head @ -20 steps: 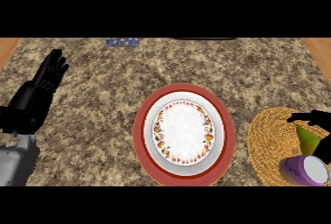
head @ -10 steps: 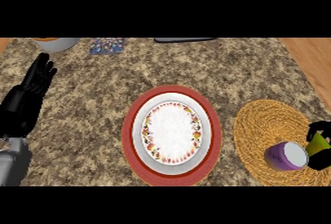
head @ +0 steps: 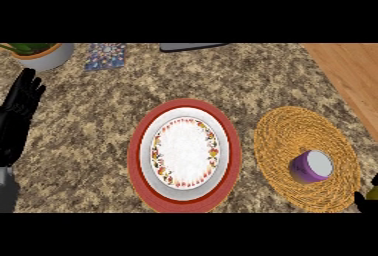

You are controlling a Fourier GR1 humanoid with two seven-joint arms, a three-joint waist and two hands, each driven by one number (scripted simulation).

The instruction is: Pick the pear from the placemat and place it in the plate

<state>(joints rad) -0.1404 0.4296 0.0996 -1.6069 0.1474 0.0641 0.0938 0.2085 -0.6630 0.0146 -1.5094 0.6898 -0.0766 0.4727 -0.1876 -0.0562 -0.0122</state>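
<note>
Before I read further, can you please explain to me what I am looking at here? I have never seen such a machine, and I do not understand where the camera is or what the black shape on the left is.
The camera sits in the head of a humanoid robot and looks steeply down at a speckled stone counter. The black shape at the left edge is the robot's left hand, open with fingers up, resting. Of the right hand only a dark tip shows at the lower right corner, beside a bit of yellow-green that may be the pear; whether it is held I cannot tell.

In the middle lies a red-rimmed plate with a flowered border. To its right a woven round placemat carries a purple cup. At the top left stands a potted plant, and next to it lies a patterned blue square.
</note>
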